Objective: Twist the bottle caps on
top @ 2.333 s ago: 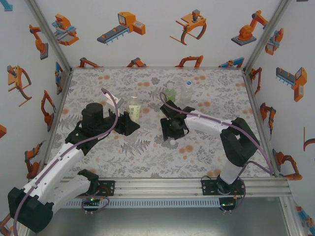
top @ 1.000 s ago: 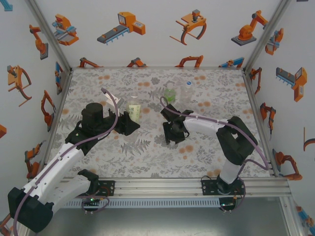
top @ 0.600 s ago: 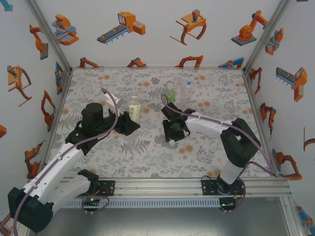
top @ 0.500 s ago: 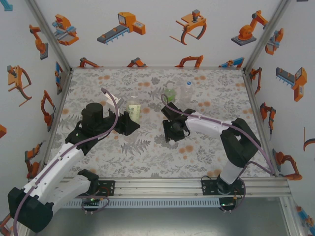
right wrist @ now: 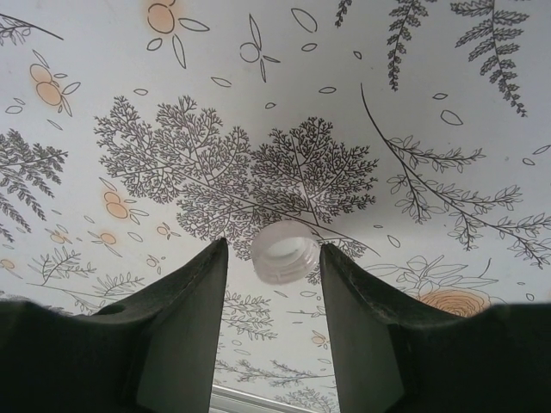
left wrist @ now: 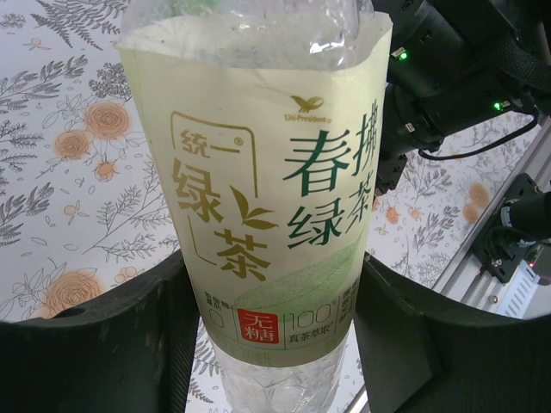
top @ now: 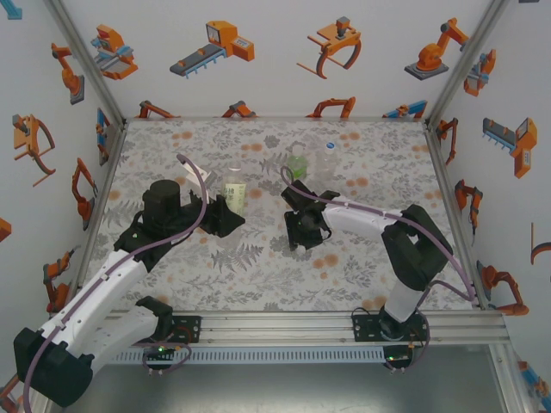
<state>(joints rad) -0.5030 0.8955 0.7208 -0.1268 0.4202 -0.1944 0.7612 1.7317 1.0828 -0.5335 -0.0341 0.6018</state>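
A clear bottle with a pale yellow label [top: 235,191] is held up off the table left of centre, and my left gripper [top: 225,211] is shut on it. In the left wrist view that bottle [left wrist: 258,172] sits between both fingers [left wrist: 86,344], which press its lower label. My right gripper [top: 300,231] points down at the mat. In the right wrist view a white cap [right wrist: 284,251] lies open side up on the mat between my right gripper's [right wrist: 272,249] open tips, close to the right finger [right wrist: 362,310] and with a gap on the left. A green-label bottle [top: 298,162] and an unlabelled bottle [top: 328,157] with a blue cap [top: 329,144] stand behind.
The floral mat [top: 258,267] covers the table inside white walls with robot pictures. A metal rail [top: 344,323] runs along the near edge. The right arm [left wrist: 456,77] shows close behind the held bottle in the left wrist view.
The right gripper has shifted a little over the mat and its elbow has swayed. The left arm and its bottle have stayed still.
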